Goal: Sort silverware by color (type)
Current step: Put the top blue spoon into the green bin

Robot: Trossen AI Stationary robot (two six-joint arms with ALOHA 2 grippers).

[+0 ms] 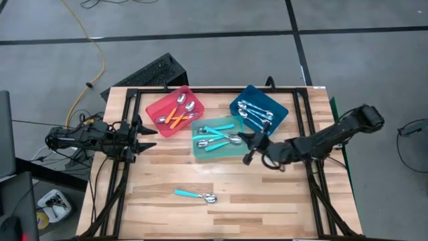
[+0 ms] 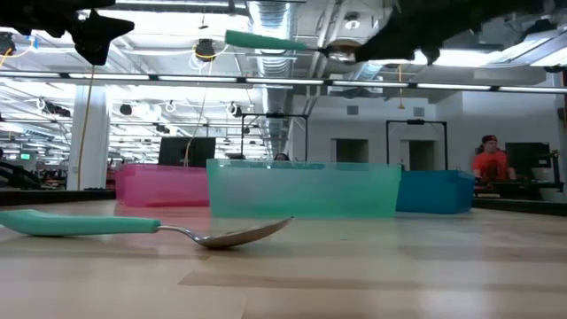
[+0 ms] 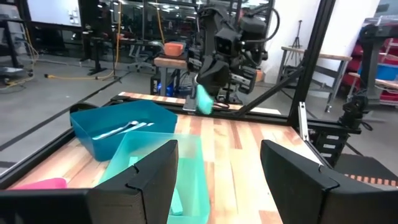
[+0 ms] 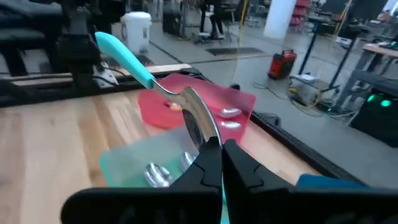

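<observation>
The right end effector (image 4: pixel 221 149) grips a teal spoon (image 4: pixel 155 78) directly above the teal tray (image 1: pixel 200 148); one teal spoon on the desk (image 1: pixel 196 195) remains (left end effector (image 1: pixel 148 136) open, idle).

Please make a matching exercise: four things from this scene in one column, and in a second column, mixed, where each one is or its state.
1. right gripper
2. left gripper
3. lone teal spoon
4. orange-handled spoons

a. lying in the red tray
b. open, at the table's left edge
c. shut on a teal-handled spoon, above the teal tray
d. lying on the bare table

Pairs: 1-c, 2-b, 3-d, 4-a
</observation>
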